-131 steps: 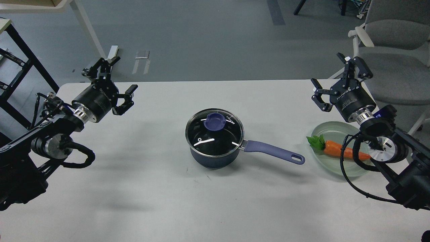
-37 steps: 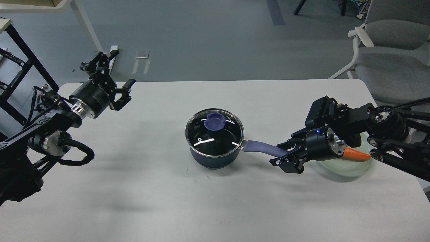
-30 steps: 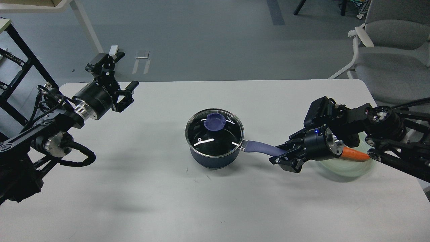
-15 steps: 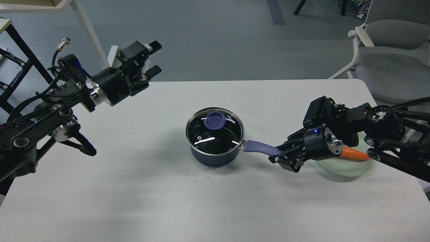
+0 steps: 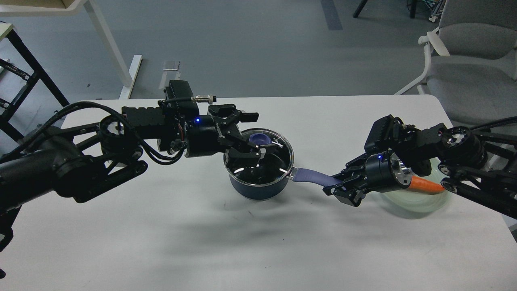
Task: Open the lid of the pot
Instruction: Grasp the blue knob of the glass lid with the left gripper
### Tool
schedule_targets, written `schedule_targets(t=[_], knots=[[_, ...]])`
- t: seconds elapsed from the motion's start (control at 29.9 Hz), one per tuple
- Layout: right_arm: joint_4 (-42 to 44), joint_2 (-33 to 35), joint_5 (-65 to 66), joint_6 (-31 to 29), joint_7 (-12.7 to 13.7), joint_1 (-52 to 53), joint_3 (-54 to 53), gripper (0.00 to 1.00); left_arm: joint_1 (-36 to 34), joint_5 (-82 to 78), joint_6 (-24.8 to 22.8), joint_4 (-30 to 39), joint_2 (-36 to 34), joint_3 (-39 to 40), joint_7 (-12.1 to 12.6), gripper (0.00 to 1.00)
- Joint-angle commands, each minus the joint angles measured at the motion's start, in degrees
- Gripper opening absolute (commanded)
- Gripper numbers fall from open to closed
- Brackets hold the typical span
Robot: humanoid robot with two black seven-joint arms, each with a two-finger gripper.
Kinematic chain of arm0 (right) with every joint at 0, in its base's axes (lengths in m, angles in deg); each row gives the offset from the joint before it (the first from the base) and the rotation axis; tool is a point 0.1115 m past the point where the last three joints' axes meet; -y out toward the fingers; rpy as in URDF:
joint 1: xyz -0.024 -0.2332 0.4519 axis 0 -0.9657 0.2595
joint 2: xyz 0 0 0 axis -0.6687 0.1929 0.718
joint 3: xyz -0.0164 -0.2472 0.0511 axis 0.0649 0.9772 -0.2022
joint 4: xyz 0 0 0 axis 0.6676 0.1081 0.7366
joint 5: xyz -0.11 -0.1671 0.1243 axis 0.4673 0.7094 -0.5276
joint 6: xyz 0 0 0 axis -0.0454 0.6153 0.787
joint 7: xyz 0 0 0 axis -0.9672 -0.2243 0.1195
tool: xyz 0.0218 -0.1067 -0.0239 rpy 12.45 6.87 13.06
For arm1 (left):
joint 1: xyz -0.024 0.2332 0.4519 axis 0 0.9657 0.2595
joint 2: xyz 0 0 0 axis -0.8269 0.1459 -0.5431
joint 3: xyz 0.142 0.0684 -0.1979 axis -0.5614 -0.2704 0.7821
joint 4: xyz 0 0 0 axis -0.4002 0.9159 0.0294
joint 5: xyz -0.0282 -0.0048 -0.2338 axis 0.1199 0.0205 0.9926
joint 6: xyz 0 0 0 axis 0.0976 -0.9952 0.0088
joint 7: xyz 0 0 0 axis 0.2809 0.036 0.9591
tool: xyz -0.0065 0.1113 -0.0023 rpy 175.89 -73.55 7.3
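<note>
A dark blue pot (image 5: pixel 258 186) stands mid-table with a glass lid (image 5: pixel 278 155) resting on it. The lid has a purple knob (image 5: pixel 261 140). My left gripper (image 5: pixel 253 136) reaches in from the left, just above the lid. It is open, with one finger (image 5: pixel 241 116) behind the knob and the other finger (image 5: pixel 247 155) in front of it, neither touching. My right gripper (image 5: pixel 340 188) is shut on the far end of the pot's purple handle (image 5: pixel 312 176). The tip of the handle is hidden between its fingers.
A glass plate (image 5: pixel 412 203) with an orange carrot (image 5: pixel 429 186) lies at the right, partly behind my right arm. A grey chair (image 5: pixel 472 60) stands beyond the table's right corner. A black rack (image 5: pixel 16 76) stands off the table at the left.
</note>
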Motion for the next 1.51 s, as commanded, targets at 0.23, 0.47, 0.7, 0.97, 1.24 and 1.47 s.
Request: schedule_targets(t=[0.23,0.47,0.7,0.97,1.24,1.47], knots=[[0.0,0.0,0.0,0.1,0.0,0.0,-0.1,0.34,-2.8,-3.5,3.9,-12.3,7.2,-4.6,0.0,0.99],[0.0,0.0,0.0,0.0,0.0,0.0,-0.1,0.35,-2.0,-3.2,3.8,-15.2,8.7,-4.8,0.0,0.99],[0.0,0.0,0.0,0.0,0.0,-0.1,-0.1,0.35,-1.9,-2.7,3.7,-15.8,9.1,-6.4,0.0,0.99],[0.0,0.0,0.0,0.1,0.0,-0.2,-0.2,0.35,-0.6,-2.8,3.7,-16.3,9.2,-6.9,0.0,0.95],[0.0,0.0,0.0,0.1,0.0,-0.2,-0.2,0.35,-0.6,-2.7,4.2,-16.6,9.2,-6.9,0.0,0.65],[0.0,0.0,0.0,0.1,0.0,-0.2,-0.3,0.35,-0.6,-2.8,4.4,-16.5,9.2,-6.9,0.0,0.31]])
